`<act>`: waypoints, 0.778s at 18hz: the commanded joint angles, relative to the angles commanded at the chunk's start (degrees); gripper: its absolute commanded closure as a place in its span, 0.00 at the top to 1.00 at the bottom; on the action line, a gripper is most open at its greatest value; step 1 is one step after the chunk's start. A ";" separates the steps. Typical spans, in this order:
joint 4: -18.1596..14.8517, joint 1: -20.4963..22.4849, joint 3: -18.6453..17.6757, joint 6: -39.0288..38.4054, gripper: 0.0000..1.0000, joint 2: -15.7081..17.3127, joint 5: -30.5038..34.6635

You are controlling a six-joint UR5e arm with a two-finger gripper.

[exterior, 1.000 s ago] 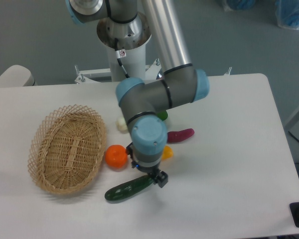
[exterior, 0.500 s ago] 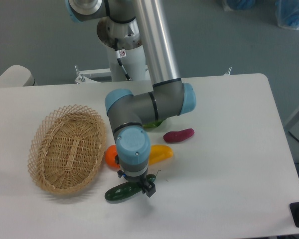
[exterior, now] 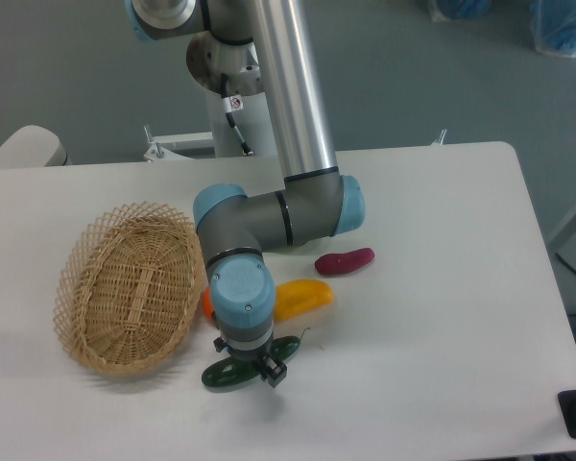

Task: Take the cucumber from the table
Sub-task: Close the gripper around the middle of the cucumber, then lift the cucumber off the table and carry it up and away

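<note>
- Positioning over the target is the step in hand: the black two-finger tool [exterior: 250, 366] sits directly above the middle of the dark green, glossy, elongated cucumber [exterior: 232, 373], which lies flat on the large white surface [exterior: 442, 317] near its front edge, just in front of the wicker basket.
- Tool state: the wrist housing hides most of the fingers; one dark finger [exterior: 274, 373] shows at the cucumber's right flank. Whether the fingers are apart or already pressing the cucumber cannot be told from this view.
- Cucumber attitude: it appears to rest on the surface, slanted, stem tip toward the yellow vegetable; no lift is evident.
- Neighbours: a yellow elongated vegetable [exterior: 301, 297] lies just behind the cucumber, an orange round fruit [exterior: 207, 301] is mostly hidden behind the wrist, a magenta oblong vegetable [exterior: 345, 260] lies farther back, and the oval woven wicker basket [exterior: 125, 288] stands to the side.
- Judgement on the next move: confirm the fingers straddle the cucumber across its narrow width, close firmly, then raise straight up, clear of the yellow vegetable.
- Risk, as judged: the glossy skin may slip or rotate if gripped off-centre.
</note>
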 joint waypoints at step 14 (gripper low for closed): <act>-3.42 5.88 3.69 0.44 0.32 2.46 -0.18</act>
